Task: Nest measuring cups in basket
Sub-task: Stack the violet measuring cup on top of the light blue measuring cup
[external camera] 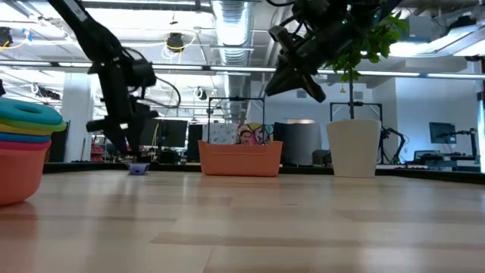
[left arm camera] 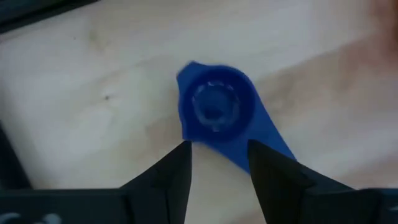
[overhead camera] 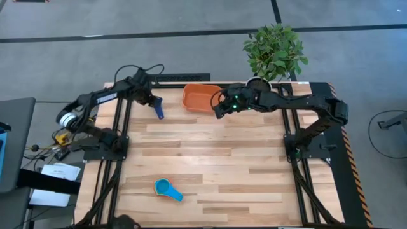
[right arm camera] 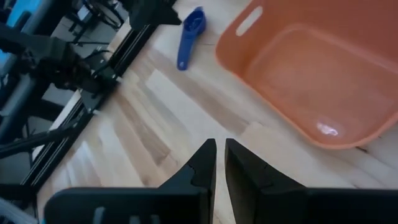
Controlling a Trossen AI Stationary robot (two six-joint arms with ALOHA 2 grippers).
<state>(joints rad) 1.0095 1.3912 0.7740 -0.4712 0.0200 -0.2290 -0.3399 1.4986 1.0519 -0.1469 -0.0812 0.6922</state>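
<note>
While I am looking down from the high view, I am keeping the left pincer (overhead camera: pixel 154 102) above the blue cup (overhead camera: pixel 159 111), which is lying on the desk (overhead camera: pixel 216 159) near the far left corner, a little to the left of the orange basket (overhead camera: pixel 198 98). In the left wrist view this cup (left arm camera: pixel 214 111) is showing its open bowl, so I judge it is lying right side up, with the flat handle running out under one finger; the two fingers (left arm camera: pixel 171 174) are spread and are not touching it yet. The right pincer (overhead camera: pixel 219 108) is hanging just beside the basket's right end, and in its own wrist view the fingers (right arm camera: pixel 202 165) are almost pressed together and are holding nothing. The basket (right arm camera: pixel 311 74) is looking empty from there. A stack of cups (overhead camera: pixel 168 189), light blue on top, is resting near the front edge of the desk, well apart from the basket. I think the step in hand is picking up the blue cup. The next move is asking me to lower the left pincer, close it across the handle or the rim, and then carry the cup to the basket.
</note>
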